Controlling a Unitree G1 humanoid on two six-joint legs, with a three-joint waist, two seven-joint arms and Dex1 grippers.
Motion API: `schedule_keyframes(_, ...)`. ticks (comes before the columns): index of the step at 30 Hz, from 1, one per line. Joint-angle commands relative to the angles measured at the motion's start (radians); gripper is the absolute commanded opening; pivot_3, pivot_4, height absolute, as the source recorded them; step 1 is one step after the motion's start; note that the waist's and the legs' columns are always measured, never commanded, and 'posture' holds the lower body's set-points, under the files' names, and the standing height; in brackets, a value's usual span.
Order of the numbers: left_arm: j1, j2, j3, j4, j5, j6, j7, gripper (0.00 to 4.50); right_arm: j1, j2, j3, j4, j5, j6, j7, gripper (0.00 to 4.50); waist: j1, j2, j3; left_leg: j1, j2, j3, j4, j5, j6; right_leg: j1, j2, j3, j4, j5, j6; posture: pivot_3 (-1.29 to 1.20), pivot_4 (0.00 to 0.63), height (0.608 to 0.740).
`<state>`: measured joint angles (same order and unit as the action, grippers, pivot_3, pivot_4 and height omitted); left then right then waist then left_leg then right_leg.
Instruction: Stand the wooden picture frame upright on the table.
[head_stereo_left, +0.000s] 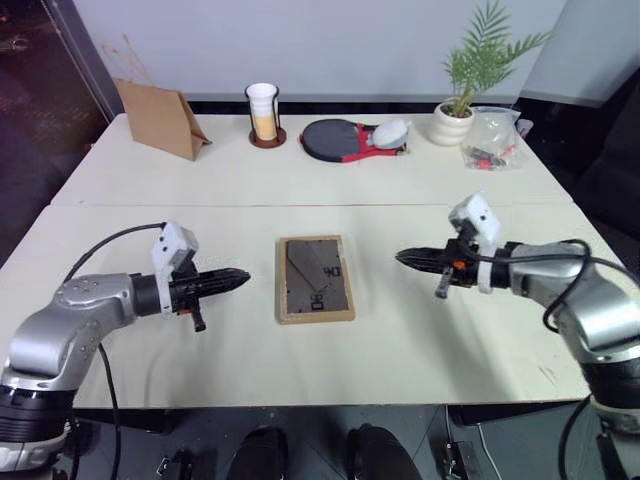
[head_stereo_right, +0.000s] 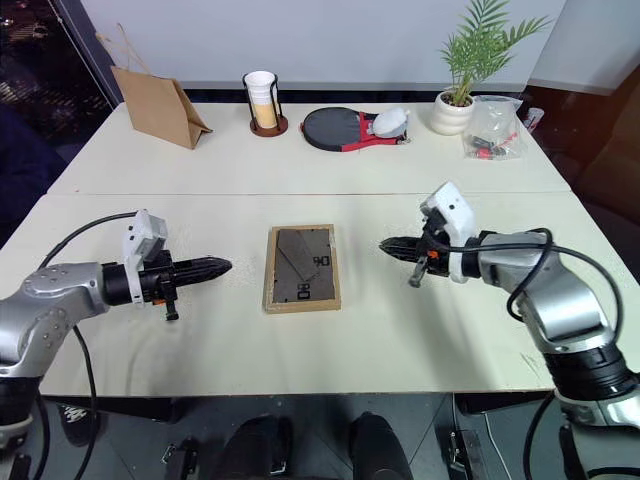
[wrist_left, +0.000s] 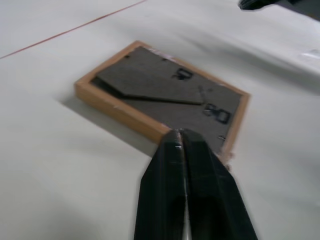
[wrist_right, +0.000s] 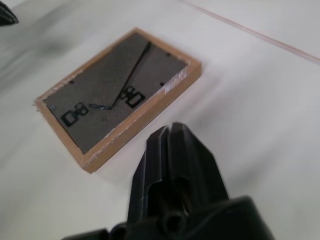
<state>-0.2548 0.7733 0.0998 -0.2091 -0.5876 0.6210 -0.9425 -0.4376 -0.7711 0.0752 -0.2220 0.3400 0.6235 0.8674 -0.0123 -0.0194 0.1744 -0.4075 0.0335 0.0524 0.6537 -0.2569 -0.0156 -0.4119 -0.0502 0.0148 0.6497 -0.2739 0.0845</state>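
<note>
Picture frame (head_stereo_left: 315, 279) lies face down on table (head_stereo_left: 420, 340). Left gripper (head_stereo_left: 243, 275) and right gripper (head_stereo_left: 402, 257) flank it, both pinched closed, holding nothing.

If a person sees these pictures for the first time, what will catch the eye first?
First, the wooden picture frame lying flat, back panel up, in the middle of the table. Then the left gripper and right gripper, both shut, pointing at it from either side without touching. Along the far edge stand a brown paper bag and a potted plant.
</note>
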Motion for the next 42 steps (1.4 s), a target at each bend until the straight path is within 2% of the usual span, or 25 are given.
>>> schedule_keyframes(1,-0.047,-0.061,-0.056,0.055,0.104,-0.057,0.090,0.03,-0.043,0.064,0.065,0.055,-0.086,-0.025,-0.075,0.01,0.000,0.000,0.000,0.000,0.000,0.000,0.000,0.000,0.000,0.000,0.000,0.000,0.000,0.000,0.000,0.00,0.150,0.740)
schedule_keyframes(7,-0.077,-0.147,-0.171,0.154,0.243,-0.140,0.135,0.03,-0.091,0.194,0.180,0.196,-0.225,-0.054,-0.182,0.01,0.000,0.000,0.000,-0.001,0.000,0.000,0.003,0.000,0.000,-0.001,0.001,0.000,0.001,0.000,0.000,0.00,0.150,0.740)
schedule_keyframes(12,-0.080,-0.193,-0.200,0.177,0.269,-0.142,0.135,0.03,-0.092,0.262,0.223,0.229,-0.263,-0.060,-0.188,0.01,-0.002,0.000,0.000,-0.002,0.000,0.000,0.004,0.000,0.000,-0.001,0.001,0.000,0.002,0.000,0.000,0.00,0.150,0.740)
schedule_keyframes(17,-0.054,-0.191,-0.204,0.139,0.267,-0.110,0.122,0.03,-0.065,0.300,0.249,0.182,-0.260,-0.032,-0.168,0.01,-0.004,0.000,0.000,-0.001,0.000,0.000,0.005,0.000,0.000,-0.001,0.001,0.000,0.004,0.000,0.000,0.00,0.150,0.740)
schedule_keyframes(22,0.010,-0.151,-0.188,0.049,0.233,-0.047,0.084,0.03,-0.027,0.316,0.279,0.099,-0.251,0.015,-0.149,0.01,-0.006,0.000,-0.001,-0.001,0.003,0.000,0.005,0.000,0.001,-0.001,0.001,0.000,0.004,0.000,0.000,0.00,0.150,0.740)
schedule_keyframes(31,0.039,-0.130,-0.177,-0.004,0.234,-0.007,0.094,0.03,-0.001,0.306,0.295,0.044,-0.270,0.054,-0.160,0.01,-0.005,0.000,-0.001,0.000,0.002,0.000,0.005,-0.001,0.001,0.000,0.001,0.000,0.004,0.000,0.000,0.00,0.150,0.740)
schedule_keyframes(34,0.037,-0.115,-0.148,0.021,0.240,-0.013,0.102,0.03,0.003,0.277,0.289,0.044,-0.294,0.042,-0.157,0.01,-0.004,0.000,-0.001,0.000,0.002,0.000,0.005,-0.001,0.001,0.000,0.001,0.000,0.004,0.000,0.000,0.00,0.150,0.740)
schedule_keyframes(37,0.025,-0.087,-0.053,0.044,0.159,0.064,0.079,0.03,0.006,0.229,0.248,0.026,-0.286,0.045,-0.138,0.01,-0.002,0.000,-0.001,0.000,0.002,0.000,0.005,-0.001,0.001,0.000,0.001,0.000,0.004,0.000,0.000,0.00,0.150,0.740)
schedule_keyframes(42,-0.015,-0.100,0.081,0.049,-0.080,0.345,0.067,2.40,-0.004,0.185,0.225,0.002,-0.281,0.041,-0.118,0.00,0.001,0.000,-0.001,-0.001,0.002,-0.001,0.005,-0.001,0.001,0.000,0.000,-0.001,0.004,0.000,0.000,0.00,0.150,0.740)
